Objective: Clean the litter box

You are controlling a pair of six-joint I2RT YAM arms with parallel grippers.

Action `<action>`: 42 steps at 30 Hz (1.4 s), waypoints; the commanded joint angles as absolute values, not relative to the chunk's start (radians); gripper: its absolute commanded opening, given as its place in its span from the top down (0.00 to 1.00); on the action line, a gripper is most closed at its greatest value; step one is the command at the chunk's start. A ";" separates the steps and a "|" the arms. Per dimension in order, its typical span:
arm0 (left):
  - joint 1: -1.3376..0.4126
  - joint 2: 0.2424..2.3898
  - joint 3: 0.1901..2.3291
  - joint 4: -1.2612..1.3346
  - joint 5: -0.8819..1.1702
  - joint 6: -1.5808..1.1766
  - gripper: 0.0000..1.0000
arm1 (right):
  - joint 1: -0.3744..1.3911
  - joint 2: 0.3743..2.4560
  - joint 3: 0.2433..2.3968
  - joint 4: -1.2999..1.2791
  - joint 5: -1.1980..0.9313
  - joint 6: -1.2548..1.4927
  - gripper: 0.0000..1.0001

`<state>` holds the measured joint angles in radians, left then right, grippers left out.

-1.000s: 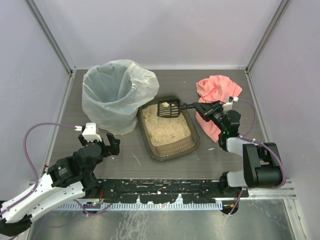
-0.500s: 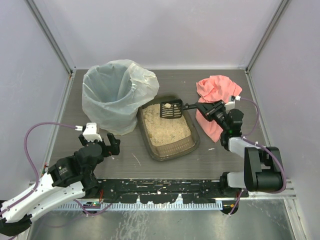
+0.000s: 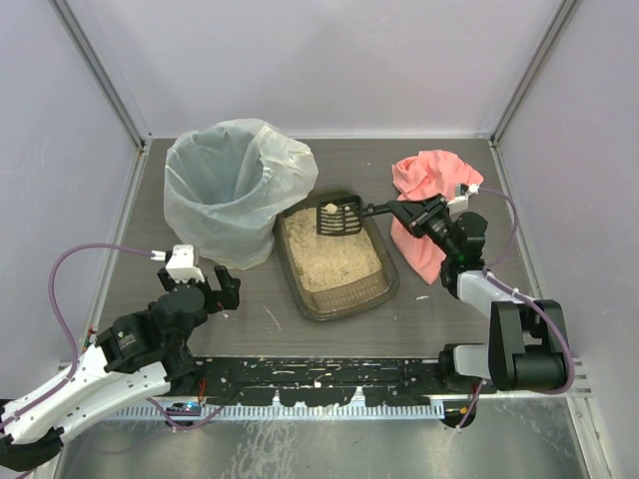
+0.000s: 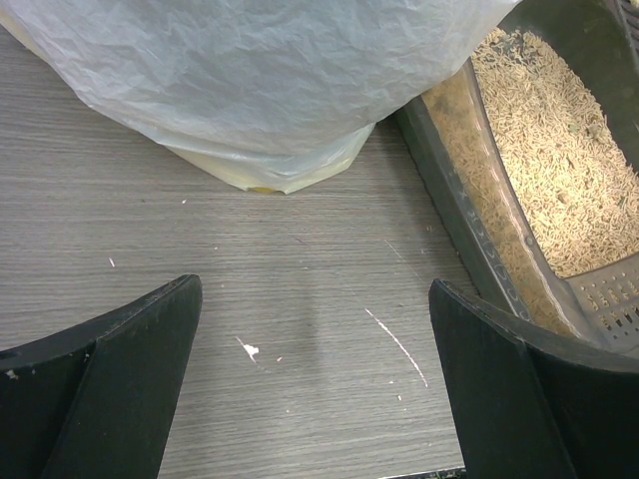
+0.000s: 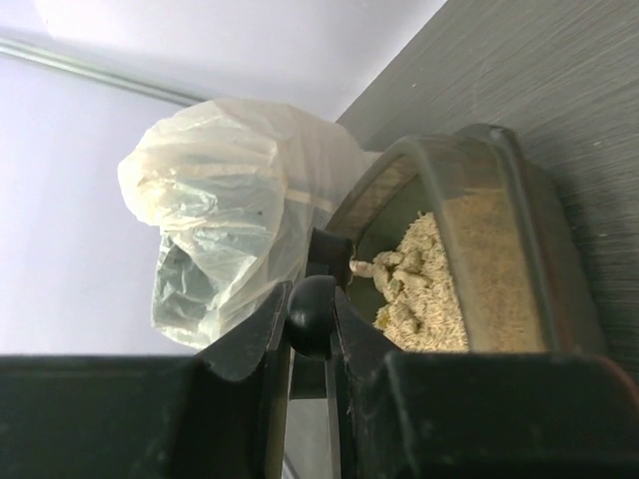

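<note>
**A:** From the top, where is the litter box (image 3: 336,263)?

**B:** Mid-table (image 3: 270,319), just right of the bin (image 3: 232,190) and touching its bag at the far left corner. Tan litter (image 3: 331,257) covers its floor. A pink cloth (image 3: 431,190) lies to its right, a little apart.

**A:** And the arms?

**B:** The right gripper (image 3: 400,211) reaches in from over the cloth, its jaws clamped on the handle of the scoop (image 3: 339,218). The scoop's head sits over the far end of the box with a pale clump (image 3: 329,207) on it. The left gripper (image 3: 218,288) is near the bin's base, well left of the box, jaws wide apart and holding nothing.

**A:** What does the left wrist show?

**B:** Two black fingers (image 4: 115,384) spread far apart over bare wood-grain table. The bin's bag fills the top, and the box's dark wall runs down the right, with litter inside. A small white speck (image 4: 249,349) and a thin pale streak mark the table between the fingers.

**A:** The right wrist?

**B:** The view is tilted. The jaws pinch together on the scoop's black handle, whose rounded end shows between them. Beyond it, the scoop is seen edge-on, with pale clumps at it. I can't tell from here whether it touches the litter. The box lies to the right and the bin stands behind on the left.
</note>
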<state>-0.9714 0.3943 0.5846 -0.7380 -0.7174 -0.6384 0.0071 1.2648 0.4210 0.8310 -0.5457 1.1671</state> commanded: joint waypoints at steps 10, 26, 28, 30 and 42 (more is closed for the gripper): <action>-0.974 0.393 0.615 -0.713 -0.731 -0.633 0.02 | -0.025 1.192 0.411 0.883 -0.544 1.214 0.99; -0.974 0.401 0.604 -0.698 -0.732 -0.629 0.02 | 0.118 1.047 0.777 0.518 -0.440 1.097 0.99; -0.975 0.398 0.605 -0.700 -0.733 -0.629 0.02 | 0.195 1.079 0.862 0.481 -0.383 1.046 0.99; -0.974 0.390 0.607 -0.704 -0.738 -0.629 0.02 | 0.269 1.138 0.943 0.458 -0.333 1.002 0.99; -0.974 0.354 0.598 -0.713 -0.737 -0.639 0.02 | 0.546 1.489 1.378 0.454 -0.195 0.699 0.99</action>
<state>-0.9714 0.3603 0.5846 -0.7380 -0.7197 -0.6380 0.4995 1.4231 1.2476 0.4271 -0.2588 0.8577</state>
